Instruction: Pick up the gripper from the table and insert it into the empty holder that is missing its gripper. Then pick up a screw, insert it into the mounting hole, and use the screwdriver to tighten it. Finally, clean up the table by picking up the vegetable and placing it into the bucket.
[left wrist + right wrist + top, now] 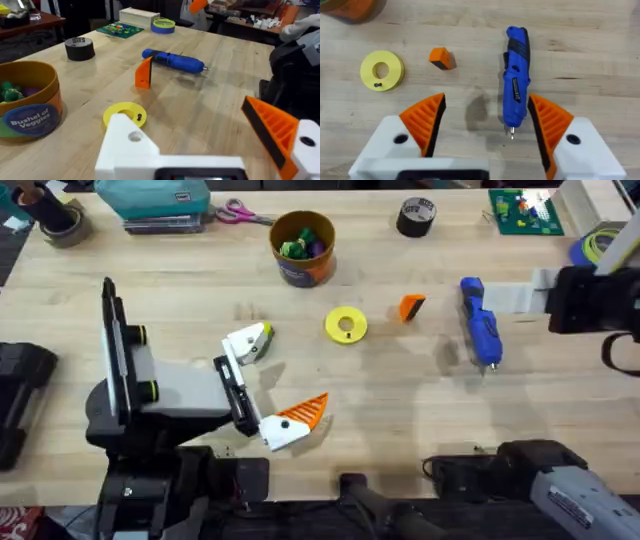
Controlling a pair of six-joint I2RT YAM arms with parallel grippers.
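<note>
Hovering over the blue screwdriver (516, 82) with the right gripper (487, 122) spread wide, both orange ribbed pads (425, 120) fitted, nothing held, nothing touched; bit end pointing back toward the jaws. Best shifted off the screwdriver and onto the loose orange gripper (411, 307), which stands on edge on the table (400, 410) between the yellow disc (346, 324) and the screwdriver; worth closing across its flat sides, low, so the wedge does not tip or skid. Left gripper (268, 385) also released and empty, low over the table: one white mount carrying an orange tip (305, 412), the other a bare holder (247, 341), waiting for the missing piece. Farther out, the bucket (303, 246) with green and purple toys by the far edge, a black tape roll (416, 217) beyond. Cannot tell where the yellow vegetable lies.
</note>
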